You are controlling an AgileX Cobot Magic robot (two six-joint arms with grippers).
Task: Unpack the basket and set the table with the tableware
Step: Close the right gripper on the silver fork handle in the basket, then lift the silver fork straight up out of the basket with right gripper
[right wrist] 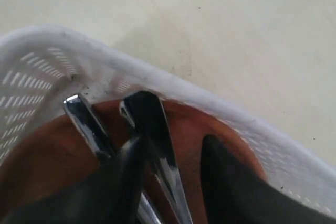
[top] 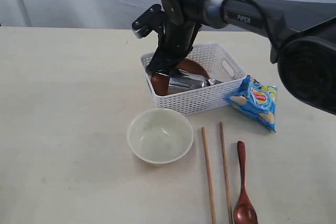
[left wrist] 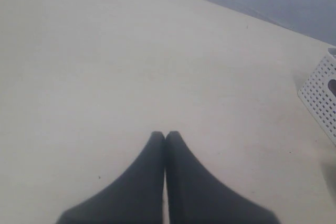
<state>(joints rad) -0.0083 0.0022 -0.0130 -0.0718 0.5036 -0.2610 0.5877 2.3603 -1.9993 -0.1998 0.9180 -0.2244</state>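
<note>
The white basket (top: 210, 95) holds the reddish-brown plate (top: 191, 66) and the steel cup (top: 186, 81). My right gripper (top: 157, 69) reaches down into its left end. In the right wrist view the right gripper (right wrist: 176, 142) is open over the plate (right wrist: 189, 129). One steel cutlery handle (right wrist: 152, 129) lies between its fingers (right wrist: 226, 182) against the other finger, and a second handle (right wrist: 86, 124) lies outside. On the table (top: 63, 103) stand the cream bowl (top: 160, 135), two chopsticks (top: 208, 171) and the wooden spoon (top: 243, 192). My left gripper (left wrist: 166, 136) is shut and empty over bare tabletop.
A blue chips bag (top: 255, 100) lies right of the basket. A basket corner (left wrist: 323, 98) shows at the edge of the left wrist view. The right arm stretches from the upper right across the basket.
</note>
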